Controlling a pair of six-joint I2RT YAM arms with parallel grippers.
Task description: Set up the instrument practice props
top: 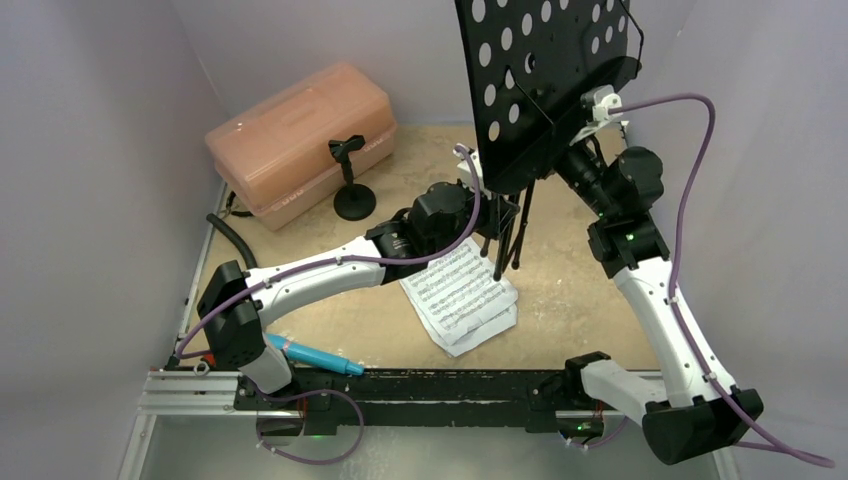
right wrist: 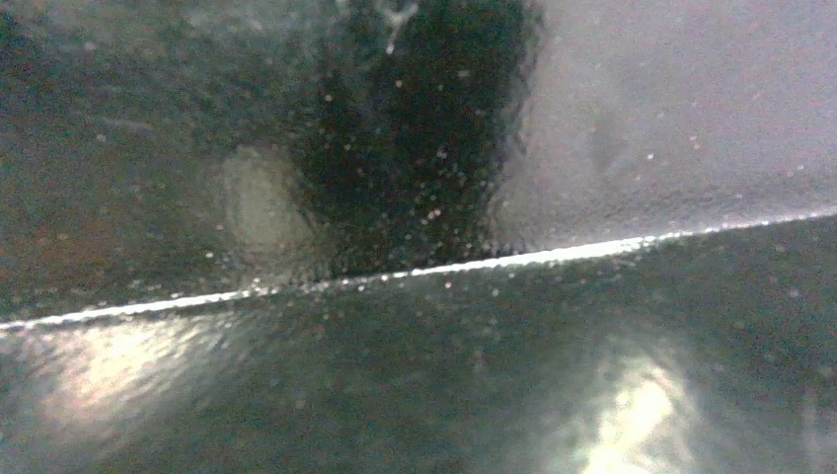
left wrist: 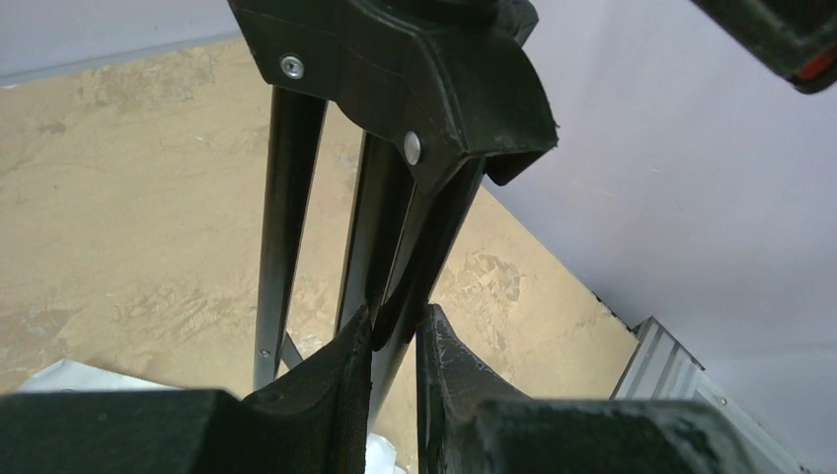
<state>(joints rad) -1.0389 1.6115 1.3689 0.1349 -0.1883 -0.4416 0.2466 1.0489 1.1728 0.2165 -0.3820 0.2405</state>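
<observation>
At mid-table, toward the far side: music stand [top: 545,80], black, upright, top of its desk cut off by the frame edge. Flat metal desk, punched with rows of round holes. Below it, thin tubular legs folded close together, hanging parallel rather than spread. From the left wrist view, a moulded black collar with two silver rivets, gathering the glossy leg tubes. Clamped on one of those tubes, high up, by the left gripper [left wrist: 395,346] — worn, textured pads tight against either side. Contact between the leg tips and the table [top: 580,310]: unclear.

Behind the desk's lower right edge, the right gripper [top: 578,150], fingers hidden from above. In its own wrist view only a dark, speckled blur crossed by one bright slanted line, so impossible to tell whether closed or parted, or on what.

Just beside the leg tips, toward the arms: sheet-music pages [top: 462,295], white, printed with staves, two overlapping sheets lying flat and askew on the mottled tan surface. Farther left, mic stand [top: 352,190], small, black, round-based, clip on top, just in front of the pink box [top: 295,140] — translucent plastic, rounded lid. At the near edge, microphone [top: 318,355], cyan-blue, lying on its side, one end by the left arm's base joint.
</observation>
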